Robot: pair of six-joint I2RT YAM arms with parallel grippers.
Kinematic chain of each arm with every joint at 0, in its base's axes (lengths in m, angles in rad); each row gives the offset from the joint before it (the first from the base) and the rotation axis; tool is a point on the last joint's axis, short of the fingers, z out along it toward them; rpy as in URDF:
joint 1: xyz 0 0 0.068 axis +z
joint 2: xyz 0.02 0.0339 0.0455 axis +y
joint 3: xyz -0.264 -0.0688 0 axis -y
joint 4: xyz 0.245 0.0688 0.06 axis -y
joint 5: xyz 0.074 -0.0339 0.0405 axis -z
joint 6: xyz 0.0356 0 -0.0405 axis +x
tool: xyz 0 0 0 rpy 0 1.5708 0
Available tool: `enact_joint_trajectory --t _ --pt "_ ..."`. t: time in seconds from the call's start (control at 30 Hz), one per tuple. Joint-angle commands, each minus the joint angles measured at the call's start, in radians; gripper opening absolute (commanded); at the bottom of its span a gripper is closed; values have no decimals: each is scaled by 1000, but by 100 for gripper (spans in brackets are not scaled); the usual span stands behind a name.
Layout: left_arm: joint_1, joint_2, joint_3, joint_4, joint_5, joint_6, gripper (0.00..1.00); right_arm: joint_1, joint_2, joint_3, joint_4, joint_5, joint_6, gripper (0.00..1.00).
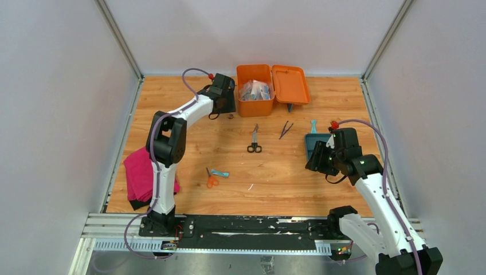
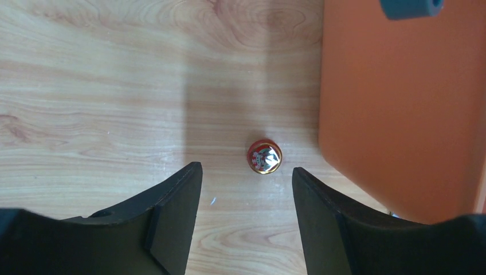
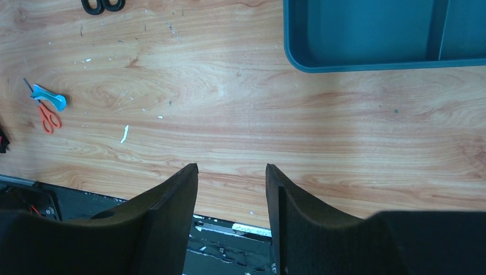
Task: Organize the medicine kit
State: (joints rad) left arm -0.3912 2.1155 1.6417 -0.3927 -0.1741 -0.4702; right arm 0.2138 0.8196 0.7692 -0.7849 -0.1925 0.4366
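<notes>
Nearest you, at about 8 o'clock on the table (image 1: 286,183), a pink cloth (image 1: 137,172) lies over the left edge. Toward the centre from it, small orange scissors (image 1: 211,180) lie with a light-blue strip (image 1: 220,173) against their blades. At 4 o'clock your right gripper (image 3: 232,167) hangs over bare wood, jaws apart with nothing between them. The teal tray (image 1: 314,143) lies just beyond it at 3 o'clock.

In the middle lie black-handled scissors (image 1: 254,143) and, apart from them at their 2 o'clock, tweezers (image 1: 285,129).

Farther on, at 11 o'clock, your left gripper (image 2: 246,169) points down, jaws spread and empty. A small red-and-gold round thing (image 2: 264,156) sits on the wood just ahead of the gap, touching neither finger.

The medicine kit (image 1: 255,107) stands at 12 o'clock by the far edge, just right of that round thing. It is an orange box with rounded corners, its lid (image 1: 290,84) swung flat toward 3 o'clock. Clear packets (image 1: 255,90) are heaped inside, and a grey-blue fitting (image 2: 410,7) shows on its wall.
</notes>
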Motion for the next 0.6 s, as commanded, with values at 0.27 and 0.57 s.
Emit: enact_joint_trajectory --t 0.27,0.57 --pt "-30 96 86 -68 -76 38 64 9 -9 -16 -5 -24 -27 52" --pt "-49 138 121 -67 -52 47 64 9 -11 -21 -2 -27 -26 52"
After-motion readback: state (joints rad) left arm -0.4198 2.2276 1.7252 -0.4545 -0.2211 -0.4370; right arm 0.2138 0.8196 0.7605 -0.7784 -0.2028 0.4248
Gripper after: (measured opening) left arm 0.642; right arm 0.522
